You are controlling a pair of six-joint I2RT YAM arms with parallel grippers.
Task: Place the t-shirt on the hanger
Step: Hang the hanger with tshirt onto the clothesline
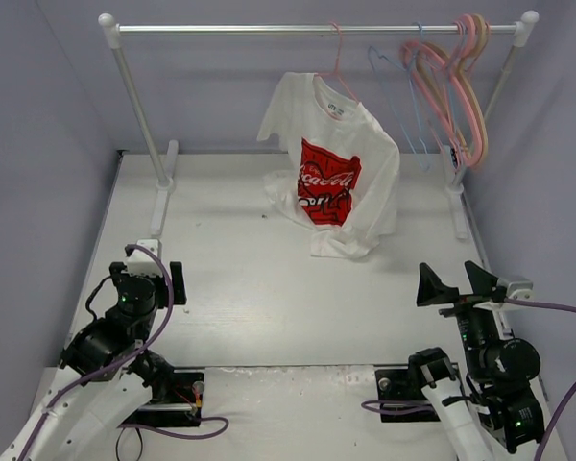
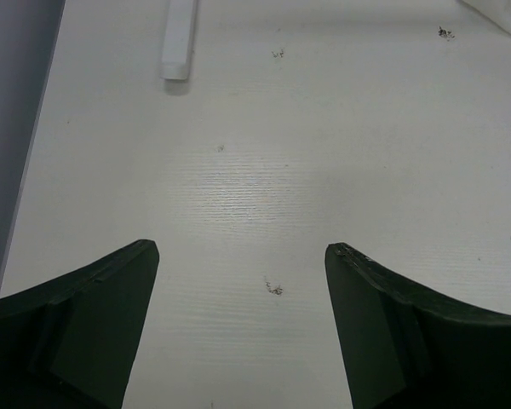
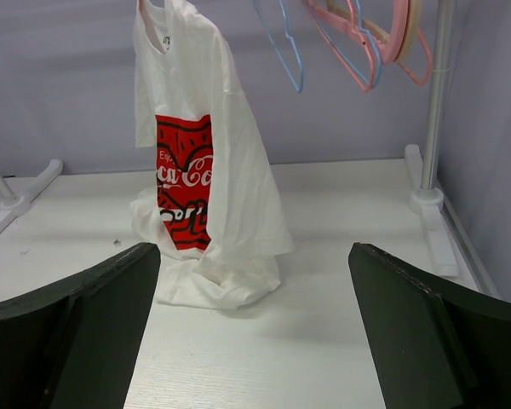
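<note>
T-shirt [image 3: 187,179] hangs well ahead of R gripper [image 3: 251,256].

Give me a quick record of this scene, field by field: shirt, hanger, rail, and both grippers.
t-shirt: white with red print, hanging from the hanger, hem bunched on the table
hanger: pinkish-red wire, hooked on the rail
other hangers: pale blue hanger and pink-peach bunch, further right on the rail
left gripper: open, empty, over bare table
right gripper: open, empty, facing the t-shirt
</note>
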